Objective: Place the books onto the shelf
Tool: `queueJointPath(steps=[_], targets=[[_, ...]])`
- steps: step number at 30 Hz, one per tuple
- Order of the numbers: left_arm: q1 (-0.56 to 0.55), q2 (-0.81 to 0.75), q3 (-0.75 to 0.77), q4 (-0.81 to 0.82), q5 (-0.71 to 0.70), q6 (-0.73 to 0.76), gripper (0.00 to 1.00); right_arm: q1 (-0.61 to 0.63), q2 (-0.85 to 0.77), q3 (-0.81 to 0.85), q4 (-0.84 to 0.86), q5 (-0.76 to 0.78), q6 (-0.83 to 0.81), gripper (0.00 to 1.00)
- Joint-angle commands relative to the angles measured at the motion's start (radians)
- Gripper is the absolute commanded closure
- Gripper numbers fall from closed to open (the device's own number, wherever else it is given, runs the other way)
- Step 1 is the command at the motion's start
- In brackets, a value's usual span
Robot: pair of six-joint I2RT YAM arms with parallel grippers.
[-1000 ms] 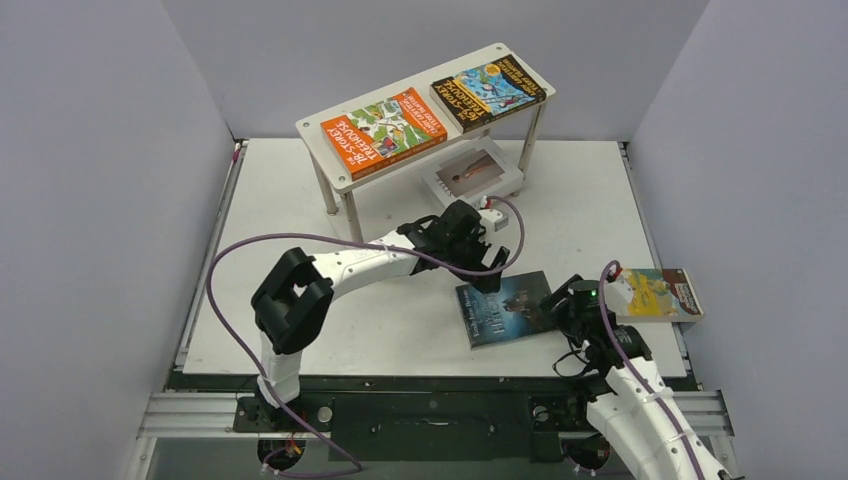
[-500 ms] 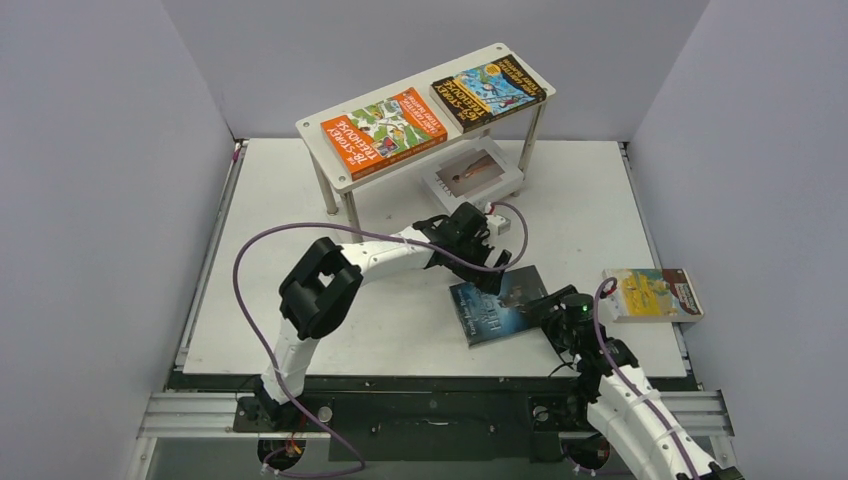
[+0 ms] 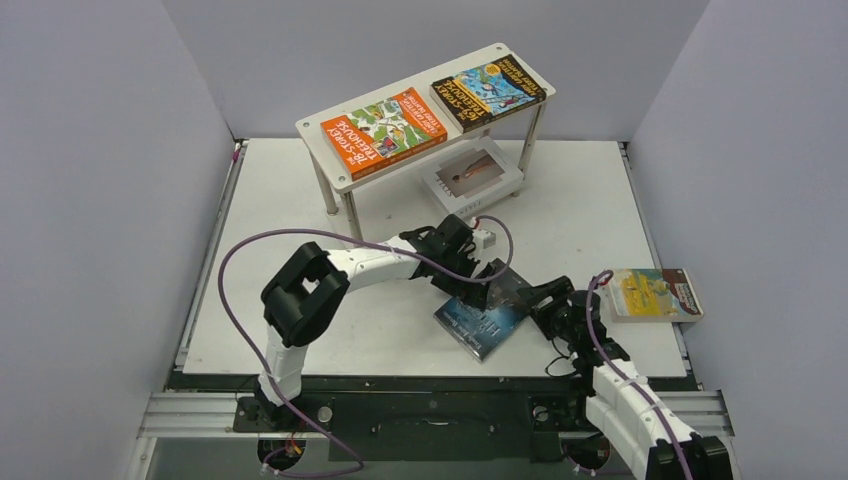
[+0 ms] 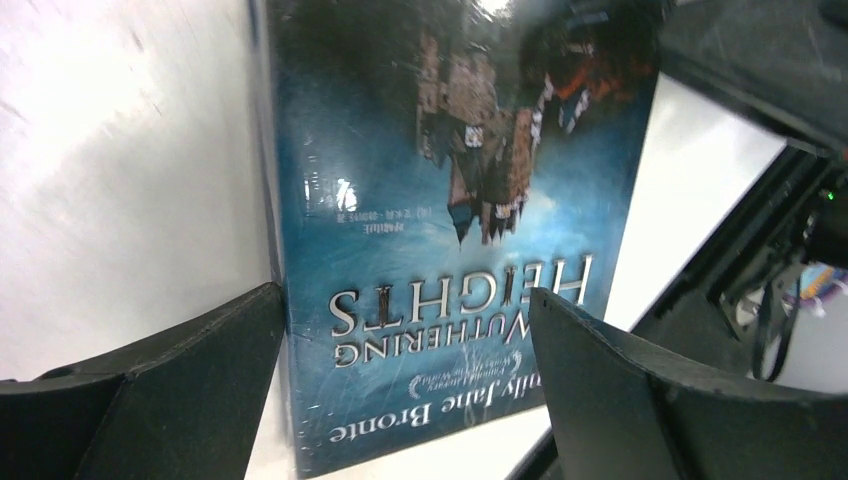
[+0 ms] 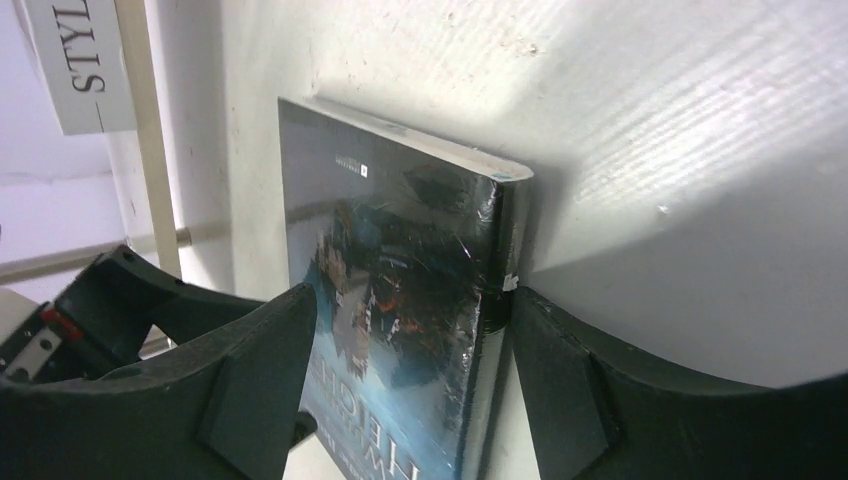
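dark blue book (image 3: 478,318) lay on the counter (image 3: 280,200), unshelved. yellow-teal book (image 3: 650,293) also on the counter, far right. orange book (image 3: 383,130) and comic book (image 3: 492,90) sat on the shelf (image 3: 315,140) top board, white book (image 3: 470,173) on the lower tier. three of five done. left gripper (image 3: 487,288) wide over the blue cover, right gripper (image 3: 535,300) wide astride its edge. neither looked clamped.

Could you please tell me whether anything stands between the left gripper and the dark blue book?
Nothing visible does: the open left gripper hangs over the dark blue book, one finger at its edge, the other over its cover.
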Motion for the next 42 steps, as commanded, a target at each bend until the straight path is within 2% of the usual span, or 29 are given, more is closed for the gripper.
queueJointPath(steps=[1, 4, 7, 13, 21, 25, 28, 30, 31, 33, 38, 42], targets=[[-0.041, -0.106, -0.055, 0.064, 0.12, -0.086, 0.12, -0.028, 0.109, 0.058, 0.075, -0.21, -0.15, 0.34], [-0.032, -0.096, -0.052, 0.062, 0.096, -0.095, 0.11, -0.015, 0.169, 0.101, -0.068, -0.185, -0.23, 0.34], [-0.022, -0.066, -0.04, 0.086, 0.094, -0.109, 0.11, 0.017, 0.198, 0.077, -0.077, -0.179, -0.231, 0.34], [-0.011, 0.003, -0.045, 0.152, 0.158, -0.151, 0.11, 0.082, 0.207, 0.003, 0.032, -0.191, -0.174, 0.33], [-0.016, -0.003, -0.079, 0.191, 0.173, -0.183, 0.14, 0.092, 0.182, -0.038, 0.212, -0.354, -0.11, 0.36], [-0.016, -0.009, -0.082, 0.192, 0.166, -0.183, 0.14, 0.094, 0.117, -0.031, 0.216, -0.381, -0.076, 0.57], [-0.016, -0.015, -0.087, 0.191, 0.162, -0.181, 0.14, 0.093, 0.064, -0.026, 0.177, -0.375, -0.06, 0.66], [-0.016, -0.023, -0.091, 0.187, 0.158, -0.178, 0.14, 0.094, 0.005, -0.024, 0.139, -0.364, -0.052, 0.77], [-0.016, -0.031, -0.09, 0.183, 0.152, -0.176, 0.14, 0.094, -0.011, -0.023, 0.111, -0.356, -0.046, 0.89], [-0.02, -0.055, -0.087, 0.157, 0.14, -0.168, 0.14, 0.093, -0.061, -0.012, 0.052, -0.335, -0.049, 1.0], [-0.056, -0.176, -0.056, 0.013, 0.077, -0.102, 0.12, 0.092, -0.173, 0.088, -0.194, -0.24, -0.131, 1.0], [-0.071, -0.317, -0.037, -0.129, -0.002, -0.027, 0.1, 0.084, -0.161, 0.168, -0.268, -0.199, -0.202, 1.0]])
